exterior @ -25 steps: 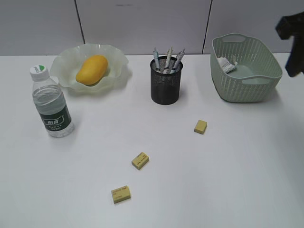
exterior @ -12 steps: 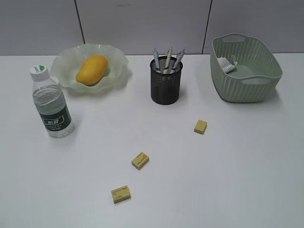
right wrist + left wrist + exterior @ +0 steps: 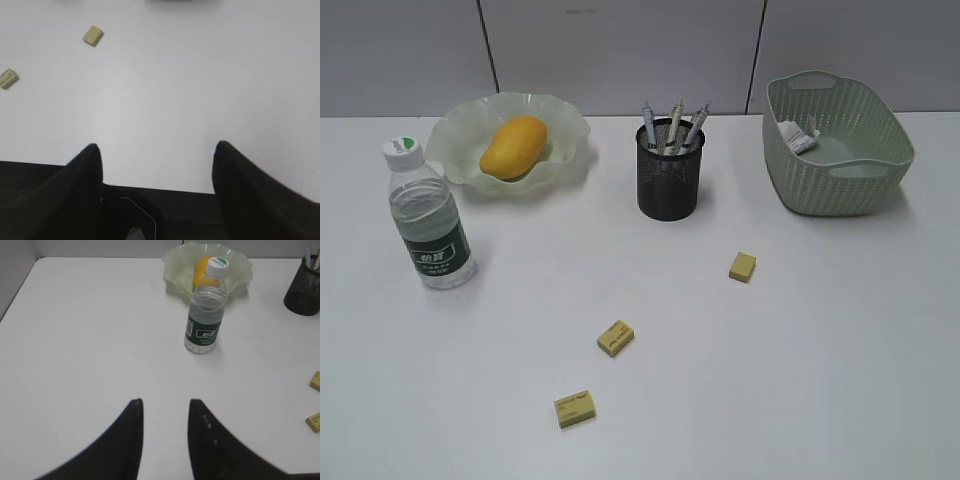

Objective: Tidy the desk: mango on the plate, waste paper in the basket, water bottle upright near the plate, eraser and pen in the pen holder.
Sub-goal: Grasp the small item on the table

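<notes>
We look across the white tabletop (image 3: 840, 350): the basket (image 3: 837, 145) at the far right holds the waste paper (image 3: 798, 137), the plate (image 3: 510, 140) at the far left carries the mango (image 3: 513, 147), the water bottle (image 3: 428, 214) stands upright near that plate, and the pen holder (image 3: 670, 170) has pens in it. Three erasers (image 3: 615, 337) lie loose on the tabletop, well apart from the holder. Our left gripper (image 3: 165, 412) has a narrow gap and holds nothing; our right gripper (image 3: 157, 160) is spread wide, empty. We judge the risk to be a small, low eraser slipping or skidding away if the jaws close off-centre, or dropping outside the holder among the pens. A second ago the right arm showed dark beside the basket in the exterior view; now it is gone.
</notes>
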Available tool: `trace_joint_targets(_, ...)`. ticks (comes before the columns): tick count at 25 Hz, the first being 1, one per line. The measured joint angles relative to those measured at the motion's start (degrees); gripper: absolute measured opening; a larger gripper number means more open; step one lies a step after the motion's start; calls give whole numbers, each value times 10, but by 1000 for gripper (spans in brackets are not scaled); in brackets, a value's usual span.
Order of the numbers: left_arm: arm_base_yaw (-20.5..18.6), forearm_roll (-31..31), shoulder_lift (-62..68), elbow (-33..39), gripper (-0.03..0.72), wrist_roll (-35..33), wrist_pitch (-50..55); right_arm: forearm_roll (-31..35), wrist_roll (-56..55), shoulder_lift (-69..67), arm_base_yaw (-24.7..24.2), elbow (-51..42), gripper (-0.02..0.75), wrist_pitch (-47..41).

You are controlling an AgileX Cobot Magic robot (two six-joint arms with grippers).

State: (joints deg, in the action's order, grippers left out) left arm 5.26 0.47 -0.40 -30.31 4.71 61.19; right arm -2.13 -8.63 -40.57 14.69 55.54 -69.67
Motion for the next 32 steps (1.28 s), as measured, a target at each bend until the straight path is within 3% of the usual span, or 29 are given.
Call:
trace_joint_targets(6, 0, 1, 0, 0, 239, 0, 0, 34, 72, 78, 0, -16, 426, 0)
trace_joint_targets(22, 0, 2, 0, 0, 238, 0, 0, 54, 117, 391, 0, -227, 414, 68)
trace_joint_targets(32, 0, 2, 0, 0, 238, 0, 0, 54, 117, 411, 0, -266, 414, 91)
